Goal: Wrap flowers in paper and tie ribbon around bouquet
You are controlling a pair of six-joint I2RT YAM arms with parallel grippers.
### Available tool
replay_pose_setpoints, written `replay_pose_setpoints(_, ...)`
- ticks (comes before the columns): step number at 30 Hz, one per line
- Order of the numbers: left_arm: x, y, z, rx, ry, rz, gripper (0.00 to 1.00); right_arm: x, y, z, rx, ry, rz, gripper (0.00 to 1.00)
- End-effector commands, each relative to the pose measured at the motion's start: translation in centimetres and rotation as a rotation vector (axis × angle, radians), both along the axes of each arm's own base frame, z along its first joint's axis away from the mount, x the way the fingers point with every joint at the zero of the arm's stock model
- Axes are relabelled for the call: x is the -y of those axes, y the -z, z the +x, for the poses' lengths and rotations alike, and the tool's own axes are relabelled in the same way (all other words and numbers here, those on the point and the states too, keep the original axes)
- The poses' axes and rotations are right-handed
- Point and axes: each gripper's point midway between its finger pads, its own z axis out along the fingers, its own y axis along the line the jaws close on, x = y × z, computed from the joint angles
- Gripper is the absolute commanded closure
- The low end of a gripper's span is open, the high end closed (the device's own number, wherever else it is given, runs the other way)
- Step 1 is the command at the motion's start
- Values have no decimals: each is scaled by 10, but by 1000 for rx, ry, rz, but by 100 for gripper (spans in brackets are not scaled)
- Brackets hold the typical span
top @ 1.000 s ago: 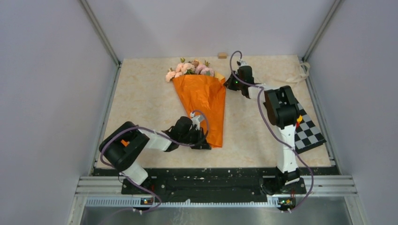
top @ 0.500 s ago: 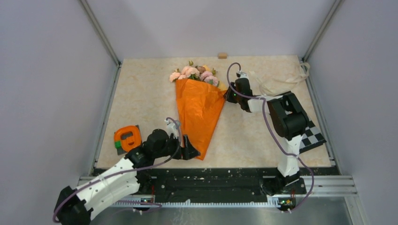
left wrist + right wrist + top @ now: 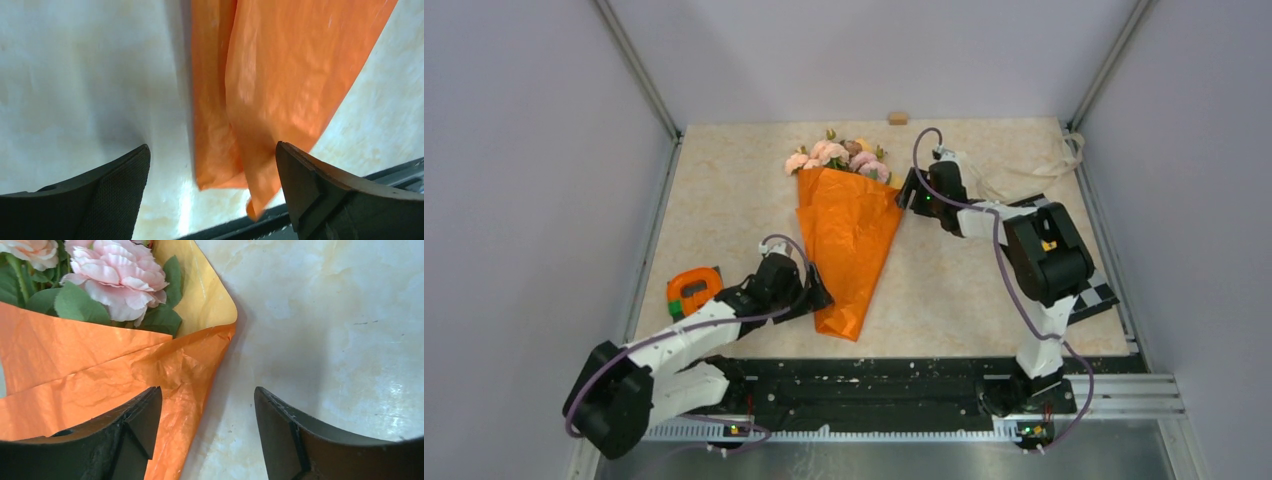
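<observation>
Two grippers flank the bouquet [image 3: 849, 235], neither holding it. The bouquet lies flat on the desk [image 3: 724, 200], roughly central. Its flowers [image 3: 117, 277] point to the far edge, the cone's tip to the near edge.

Left gripper [image 3: 212, 165] sits low beside the tip, on its left side. Fingers spread wide, with the paper [image 3: 280, 75] lying loose between and beneath them, no pinch.

Right gripper [image 3: 207, 405] is at the cone's upper right corner. Fingers apart over the folded edge, nothing clamped.

Judgement: the wrap looks unfinished. The overlapped folds seem to hold by their own weight, which would explain the cone lying flat.

Ribbon [image 3: 1069, 152] lies untied at the far right corner of the desk, well apart from the cone. The right arm is the nearer one to fetch it.

Risk: the glossy paper may spring open once lifted.
</observation>
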Motion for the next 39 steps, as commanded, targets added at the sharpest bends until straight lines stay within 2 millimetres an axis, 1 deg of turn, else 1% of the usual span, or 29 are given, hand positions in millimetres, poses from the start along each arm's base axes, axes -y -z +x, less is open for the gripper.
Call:
replay_pose_setpoints(1, 9, -8, 35, 29, -8, -57, 3, 2, -53, -1, 103, -29, -10, 28)
replay_pose_setpoints(3, 7, -2, 40, 5, 0, -65, 10, 5, -64, -7, 116, -41, -25, 25)
replay_pose_setpoints(6, 4, 5, 43, -32, 15, -28, 28, 13, -83, -19, 152, -44, -38, 24)
replay_pose_setpoints(7, 4, 6, 44, -37, 24, -26, 33, 16, -88, -24, 163, -40, -39, 23)
replay_pose_setpoints(9, 11, 6, 44, -36, 59, -50, 39, 21, -95, -37, 176, -40, -36, 23)
replay_pose_setpoints(12, 18, 9, 44, -43, 84, -76, 52, 32, -97, -62, 181, -32, -26, 22)
replay_pose_setpoints(13, 19, 12, 44, -44, 88, -81, 57, 38, -94, -72, 178, -19, -24, 22)
replay_pose_setpoints(16, 23, 18, 43, -67, 102, -90, 78, 59, -92, -97, 197, 47, -23, 22)
replay_pose_setpoints(17, 25, 19, 43, -77, 105, -97, 83, 66, -92, -104, 206, 71, -25, 22)
replay_pose_setpoints(18, 28, 18, 43, -75, 111, -116, 85, 73, -92, -111, 211, 92, -27, 22)
replay_pose_setpoints(19, 33, 18, 43, -71, 115, -139, 86, 80, -97, -119, 232, 112, -22, 22)
replay_pose_setpoints(20, 37, 16, 42, -57, 124, -162, 87, 85, -98, -125, 243, 126, -21, 20)
replay_pose_setpoints(22, 49, 13, 39, -42, 131, -214, 87, 93, -98, -136, 262, 151, -13, 12)
replay_pose_setpoints(23, 54, 13, 37, -39, 138, -232, 88, 97, -95, -142, 263, 161, -9, 6)
replay_pose_setpoints(24, 60, 12, 36, -35, 139, -248, 89, 100, -96, -146, 273, 171, 0, 3)
replay_pose_setpoints(25, 65, 11, 35, -32, 138, -259, 92, 101, -101, -148, 293, 174, 13, 2)
replay_pose_setpoints(27, 74, 11, 34, -17, 121, -277, 96, 101, -103, -154, 316, 160, 27, 1)
replay_pose_setpoints(29, 81, 10, 34, -7, 106, -296, 97, 98, -109, -159, 336, 130, 42, 1)
replay_pose_setpoints(31, 83, 10, 37, 1, 86, -297, 99, 84, -117, -166, 352, 39, 62, 4)
replay_pose_setpoints(33, 81, 13, 39, 4, 68, -279, 100, 60, -124, -180, 350, -110, 120, 8)
replay_pose_setpoints(35, 77, 16, 40, 4, 57, -252, 100, 32, -126, -199, 314, -263, 230, 16)
replay_pose_setpoints(36, 76, 17, 40, 5, 57, -246, 100, 18, -125, -210, 294, -340, 294, 21)
replay_pose_setpoints(37, 76, 18, 40, 5, 56, -242, 100, 4, -122, -222, 271, -411, 351, 23)
replay_pose_setpoints(39, 76, 19, 40, 4, 57, -237, 100, -22, -113, -242, 221, -522, 416, 32)
